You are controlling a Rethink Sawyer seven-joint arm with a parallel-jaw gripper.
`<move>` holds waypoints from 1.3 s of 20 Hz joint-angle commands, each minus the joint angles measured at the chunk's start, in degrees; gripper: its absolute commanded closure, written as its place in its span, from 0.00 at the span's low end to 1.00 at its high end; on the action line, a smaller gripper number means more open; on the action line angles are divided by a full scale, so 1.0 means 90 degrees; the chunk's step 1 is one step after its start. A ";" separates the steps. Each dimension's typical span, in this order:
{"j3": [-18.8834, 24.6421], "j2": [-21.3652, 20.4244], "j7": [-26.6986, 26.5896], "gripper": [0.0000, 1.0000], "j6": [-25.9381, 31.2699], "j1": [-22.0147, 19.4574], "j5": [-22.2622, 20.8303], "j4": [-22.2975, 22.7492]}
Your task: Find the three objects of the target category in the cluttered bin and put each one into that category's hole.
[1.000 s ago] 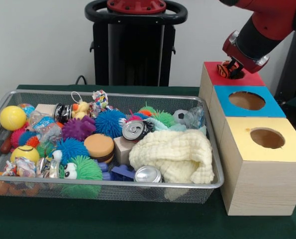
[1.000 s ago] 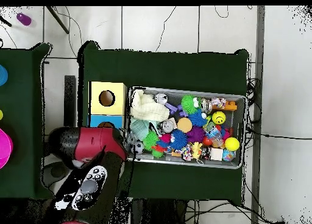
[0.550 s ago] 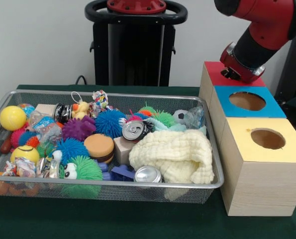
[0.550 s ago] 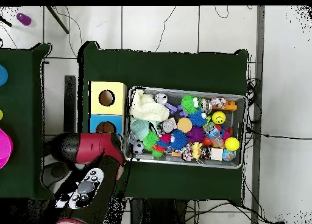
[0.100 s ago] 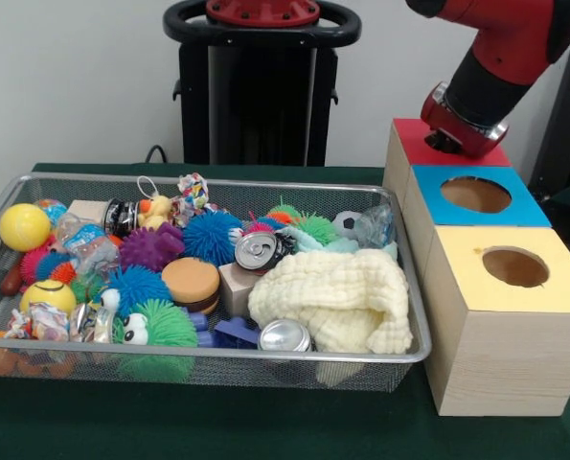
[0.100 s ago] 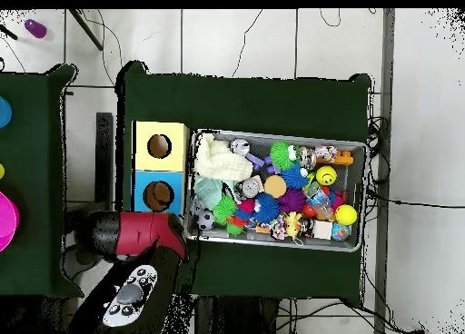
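1. we see a green table (image 5: 265, 431) carrying a wire mesh bin (image 5: 414, 316) and a row of three boxes on its right in the front view.
2. the red and black arm (image 5: 500, 48) comes down over the far box; its gripper (image 5: 444, 144) reaches down into the red-topped box's hole. we cannot tell whether the claw is apart or together, as the wrist and the box hide it in both views.
3. the yellow-topped box (image 5: 500, 321) is nearest, the blue-topped box (image 5: 438, 206) is in the middle, and each has a round hole. the red top's hole is hidden by the arm.
4. the bin is packed with clutter. a cream cloth (image 5: 332, 297) lies at its right end.
5. spiky balls fill the middle: blue (image 5: 211, 236), purple (image 5: 150, 247), and a green one with eyes (image 5: 155, 326).
6. a toy burger (image 5: 191, 284) is just beside a wooden block (image 5: 237, 286).
7. one silver can (image 5: 258, 250) is mid-bin, and another silver can (image 5: 285, 335) lies at the front rim.
8. a yellow ball (image 5: 23, 227) is at the left end, and a small soccer ball (image 5: 346, 222) is near the boxes.
9. we cannot tell which items are the target category.
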 commanded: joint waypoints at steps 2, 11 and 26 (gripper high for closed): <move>0.0022 0.0834 0.0434 1.00 -0.3050 -0.0313 -0.1154 0.0053; 0.0124 0.0801 0.0821 0.00 -0.3333 -0.0389 -0.1205 0.0173; 0.0537 0.0442 0.0322 0.00 -0.2486 -0.0920 -0.1068 0.0132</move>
